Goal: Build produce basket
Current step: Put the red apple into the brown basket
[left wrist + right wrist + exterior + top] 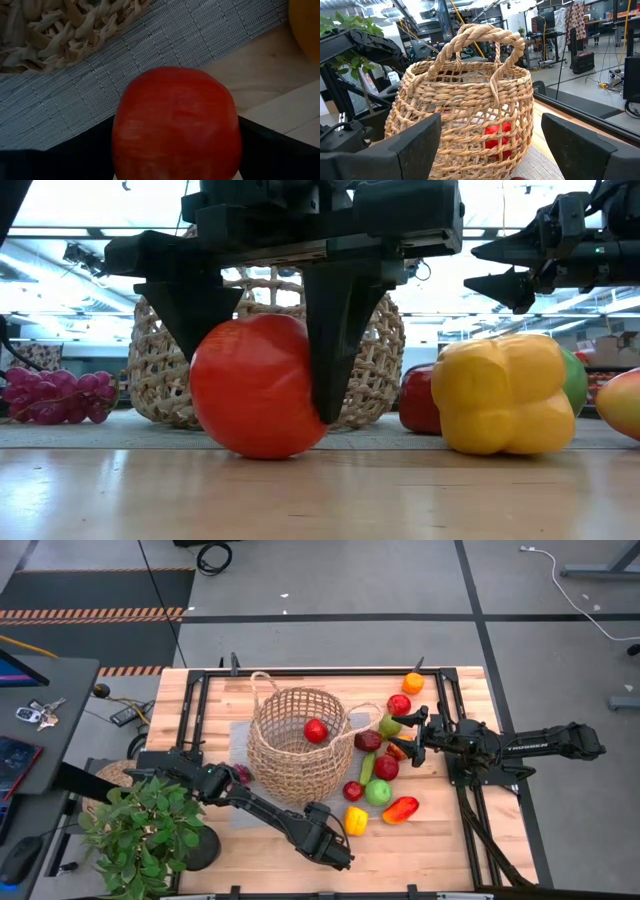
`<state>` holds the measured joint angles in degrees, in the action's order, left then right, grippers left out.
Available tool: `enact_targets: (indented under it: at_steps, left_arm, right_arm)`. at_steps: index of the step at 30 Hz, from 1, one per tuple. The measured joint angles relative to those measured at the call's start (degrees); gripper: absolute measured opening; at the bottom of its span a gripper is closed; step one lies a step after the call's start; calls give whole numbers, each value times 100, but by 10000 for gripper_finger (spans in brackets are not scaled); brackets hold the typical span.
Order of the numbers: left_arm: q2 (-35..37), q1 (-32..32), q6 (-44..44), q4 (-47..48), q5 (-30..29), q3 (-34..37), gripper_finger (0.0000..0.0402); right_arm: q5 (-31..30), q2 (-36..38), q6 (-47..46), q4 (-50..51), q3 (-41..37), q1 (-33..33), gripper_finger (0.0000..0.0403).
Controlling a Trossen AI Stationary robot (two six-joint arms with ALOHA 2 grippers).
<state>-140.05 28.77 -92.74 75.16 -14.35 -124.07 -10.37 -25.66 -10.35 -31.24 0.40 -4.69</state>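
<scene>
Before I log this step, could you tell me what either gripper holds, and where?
The left gripper straddles a red apple on the table, fingers at its sides; a firm grip cannot be told. The right gripper holds nothing.

Basket (296,745): coarse tan wicker, twisted strands, open weave, matt and rough. Beneath the basket, a grey mat (165,47): fine ribbed woven cloth, matt. Table (440,840): pale wood planks, visible grain, smooth with a faint sheen. Just in front of the basket, a red apple (258,385): smooth plastic-looking skin, satin gloss. Right of that apple, a yellow pepper (503,392): smooth, lightly glossy. Left gripper (260,320) and right gripper (490,150): dark, matt, hard-looking fingers (330,330). Left of the basket, purple grapes (55,395): small shiny beads.
</scene>
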Motion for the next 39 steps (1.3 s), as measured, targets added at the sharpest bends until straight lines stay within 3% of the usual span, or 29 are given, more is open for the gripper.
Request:
enact_targets:
  at_steps: [7,12,14,25,29,34,39]
  left_arm:
    - [0,-11,409,77,20,-217,315]
    - [0,-9,1083,184,-199,-811,314]
    - [21,-9,1388,179,-479,-1107,314]
    - [942,-111,3312,-666,-2539,-1088,315]
    - [1216,-175,4469,-1242,-3441,-1095,315]
    - [1320,-235,6672,-1977,-4560,-1093,315]
    - [1320,-344,8412,-2078,-5059,-1091,315]
  right_arm:
    - [0,0,0,0,-1,0,348]
    - [0,0,0,1,-2,0,348]
    - [0,-1,0,0,-2,0,348]
    - [1,-1,0,-2,-1,0,348]
    - [0,0,0,-1,0,0,348]
    - [0,1,0,-2,0,0,348]
    - [0,-1,0,0,-2,0,348]
